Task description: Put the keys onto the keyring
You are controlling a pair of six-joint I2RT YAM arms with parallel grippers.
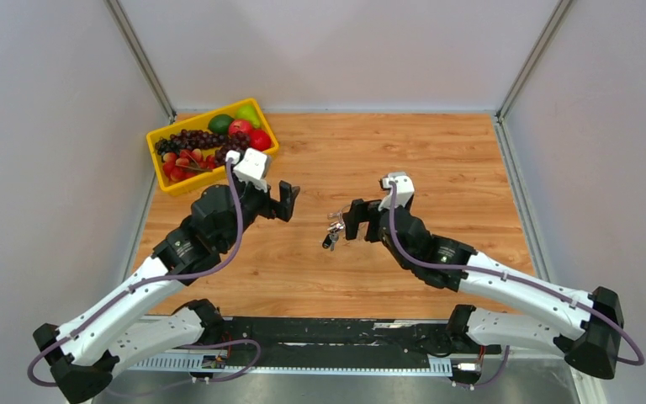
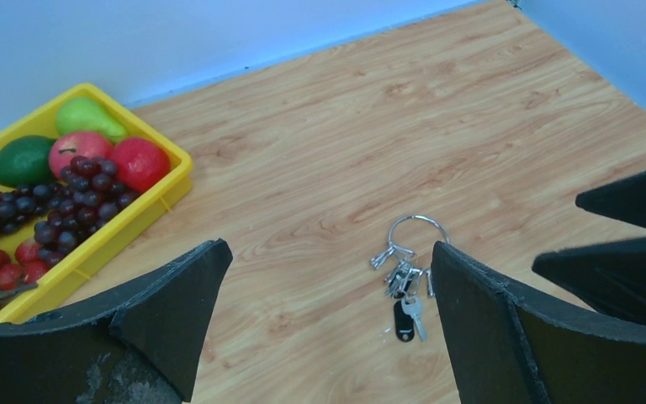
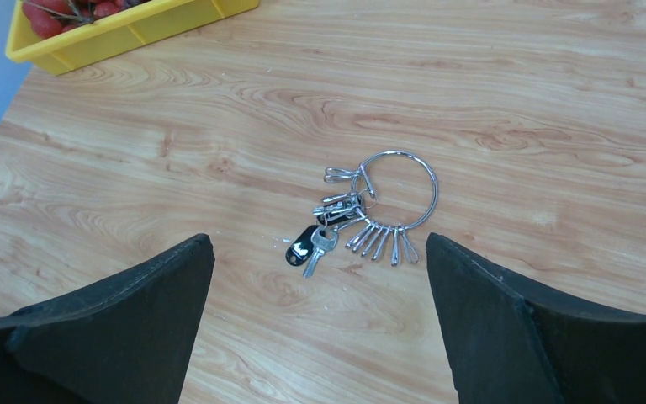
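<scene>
The keyring [image 3: 431,187], a thin silver wire ring with a bunch of tiny silver clasps, lies flat on the wooden table. It also shows in the top view [image 1: 335,220] and the left wrist view [image 2: 418,220]. The black key tag lies at the bunch's end, touching it, with a small silver key beside it. It also shows in the left wrist view [image 2: 403,320]. I cannot tell whether it is linked to the ring. My right gripper [image 1: 353,220] is open and empty just right of the ring. My left gripper [image 1: 289,200] is open and empty, left of the ring.
A yellow tray [image 1: 158,168] of fruit stands at the table's back left, close behind the left wrist. It also shows in the left wrist view [image 2: 172,189]. Grey walls enclose the table on three sides.
</scene>
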